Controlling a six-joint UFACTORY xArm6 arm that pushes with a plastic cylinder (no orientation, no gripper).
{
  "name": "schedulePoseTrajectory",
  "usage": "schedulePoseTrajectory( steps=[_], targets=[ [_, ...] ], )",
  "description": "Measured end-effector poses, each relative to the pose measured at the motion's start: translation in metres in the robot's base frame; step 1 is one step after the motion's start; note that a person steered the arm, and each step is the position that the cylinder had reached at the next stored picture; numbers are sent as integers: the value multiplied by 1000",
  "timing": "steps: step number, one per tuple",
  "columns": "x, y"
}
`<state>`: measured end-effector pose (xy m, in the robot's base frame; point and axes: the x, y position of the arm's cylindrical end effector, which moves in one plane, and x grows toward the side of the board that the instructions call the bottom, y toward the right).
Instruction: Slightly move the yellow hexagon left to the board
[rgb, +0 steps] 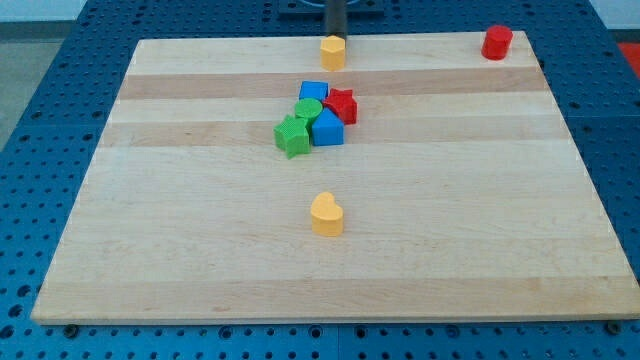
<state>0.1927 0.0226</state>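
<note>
Tip (334, 37) sits at top centre of the frame, just behind the yellow hexagon (332, 52) — you have no pincer here, just a bare rod.

yellow hexagon (333, 51), yellow heart (326, 215), red cylinder (497, 42), red star (342, 104), green star (292, 135), blue blocks (327, 128), pale striped wood board (200, 220).
</note>
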Motion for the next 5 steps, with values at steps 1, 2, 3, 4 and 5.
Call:
schedulePoseTrajectory(
  steps=[1, 2, 3, 4, 5],
  targets=[
    [0, 39],
    [1, 62],
    [-1, 53],
    [7, 41],
    [27, 8]
  ],
)
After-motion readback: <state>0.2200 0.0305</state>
